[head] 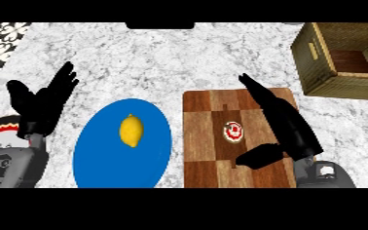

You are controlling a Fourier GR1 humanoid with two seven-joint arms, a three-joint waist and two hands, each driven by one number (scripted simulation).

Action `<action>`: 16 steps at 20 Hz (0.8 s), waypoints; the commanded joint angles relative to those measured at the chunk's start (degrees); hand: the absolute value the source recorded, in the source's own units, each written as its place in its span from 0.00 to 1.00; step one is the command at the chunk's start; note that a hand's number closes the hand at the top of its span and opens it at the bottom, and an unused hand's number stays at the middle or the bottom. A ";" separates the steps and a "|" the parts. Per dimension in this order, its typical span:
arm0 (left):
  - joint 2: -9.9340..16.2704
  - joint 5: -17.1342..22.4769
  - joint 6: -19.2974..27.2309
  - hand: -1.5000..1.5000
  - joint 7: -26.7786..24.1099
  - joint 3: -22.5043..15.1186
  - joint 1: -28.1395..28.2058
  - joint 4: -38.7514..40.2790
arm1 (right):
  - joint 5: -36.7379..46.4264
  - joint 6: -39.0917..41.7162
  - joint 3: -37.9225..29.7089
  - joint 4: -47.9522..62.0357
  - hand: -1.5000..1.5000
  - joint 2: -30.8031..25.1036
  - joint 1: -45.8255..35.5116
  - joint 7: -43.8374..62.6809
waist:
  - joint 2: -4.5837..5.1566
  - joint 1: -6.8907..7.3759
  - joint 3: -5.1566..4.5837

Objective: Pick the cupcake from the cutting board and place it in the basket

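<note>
A small cupcake [233, 130] with white and red frosting sits near the middle of the wooden cutting board [205, 146]. My right hand [287, 124] hovers over the board's right side, fingers straight and pointing away, thumb [257, 157] spread out below the cupcake; it is open and holds nothing. The cupcake lies just left of the palm, apart from it. The wooden basket [316, 68] stands at the upper right edge, only partly in view. My left hand [43, 100] rests open at the left edge, fingers up.
A blue plate [101, 161] with a yellow lemon [131, 130] on it lies left of the cutting board. The counter [179, 58] is white marble. A dark object [159, 25] shows at the top edge.
</note>
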 commanded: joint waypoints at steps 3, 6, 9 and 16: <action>0.03 -0.59 -1.72 0.50 2.62 1.95 1.85 -4.19 | 3.43 1.38 0.60 9.11 0.00 2.84 -1.91 -2.13 | -0.08 0.09 0.00; -1.43 -2.52 -1.61 0.50 0.90 2.49 2.16 -2.66 | 4.80 4.22 1.15 6.05 0.00 3.02 -0.47 1.19 | -0.11 -0.15 -0.01; -0.94 -2.23 -3.04 0.50 1.77 3.53 3.17 -3.72 | 5.14 5.13 -1.45 13.78 0.00 2.62 -4.23 -3.12 | -0.08 0.13 -0.01; -4.33 -5.74 -2.96 0.50 4.59 4.74 -0.23 -3.50 | 5.79 7.21 -3.67 7.19 0.00 3.44 2.09 -6.57 | -0.10 -0.27 -0.01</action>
